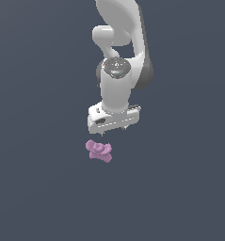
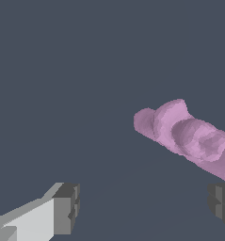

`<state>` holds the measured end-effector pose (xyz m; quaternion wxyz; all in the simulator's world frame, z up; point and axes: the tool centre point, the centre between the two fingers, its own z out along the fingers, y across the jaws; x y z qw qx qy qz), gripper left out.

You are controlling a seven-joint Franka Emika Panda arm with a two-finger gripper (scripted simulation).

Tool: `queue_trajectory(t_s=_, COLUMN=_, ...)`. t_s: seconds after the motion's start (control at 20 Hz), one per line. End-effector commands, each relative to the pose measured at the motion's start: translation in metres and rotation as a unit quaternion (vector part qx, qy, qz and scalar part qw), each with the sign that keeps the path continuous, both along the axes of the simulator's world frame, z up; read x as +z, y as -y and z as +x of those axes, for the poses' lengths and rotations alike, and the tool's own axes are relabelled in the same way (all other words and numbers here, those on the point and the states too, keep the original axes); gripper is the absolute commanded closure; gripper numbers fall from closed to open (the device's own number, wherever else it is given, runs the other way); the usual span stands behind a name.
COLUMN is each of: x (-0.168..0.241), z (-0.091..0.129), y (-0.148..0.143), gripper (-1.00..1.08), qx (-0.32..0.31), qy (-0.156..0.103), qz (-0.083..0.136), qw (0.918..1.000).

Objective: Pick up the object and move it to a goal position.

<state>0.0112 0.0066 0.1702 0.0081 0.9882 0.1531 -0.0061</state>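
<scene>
From the exterior view I saw the white, glossy Panda arm (image 1: 117,56) coming down from the top of the picture, its rounded wrist section pointing downward over a flat, plain slate-grey floor (image 1: 38,188). At its lower end sat the white, boxy two-fingered gripper (image 1: 113,132), with only the short dark tips of its fingers (image 1: 125,127) peeking out below the hand body.

The small pink-purple knobbly object with several rounded lobes (image 1: 99,150), shaped rather like a flower, lay on the grey floor just beneath the gripper in that view, shifted a little toward the exterior view's left of the hand's middle. I saw a clear gap between the fingertips and the object; nothing was touching it. It was much smaller than the hand above it.

In the wrist view I had the two fingers well apart: one white finger ending in a dark grey ridged pad (image 2: 67,209), and the other dark pad (image 2: 221,204) at the far edge of the picture. The gap between them was wide and held nothing, so I read the gripper (image 2: 144,207) as spread and released. The pink lumpy object (image 2: 189,134) showed beyond the fingertips, nearer the second pad than the first, running off the picture's edge, its rounded lobes catching light. It rested on the floor (image 2: 62,70), not between the pads.
</scene>
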Motion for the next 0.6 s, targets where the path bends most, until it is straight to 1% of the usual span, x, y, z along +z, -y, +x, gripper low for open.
queue_trajectory(t_s=0.0, x=-0.002, z=0.003, y=0.003, gripper=-0.92, qx=0.031, qy=-0.001, qz=0.000, qw=0.9995)
queue_trajectory(t_s=0.25, x=-0.005, z=0.009, y=0.010, gripper=-0.92, qx=0.094, qy=-0.002, qz=0.001, qw=0.9956)
queue_trajectory(t_s=0.55, x=-0.009, z=0.016, y=0.019, gripper=-0.92, qx=0.169, qy=-0.003, qz=0.002, qw=0.9857)
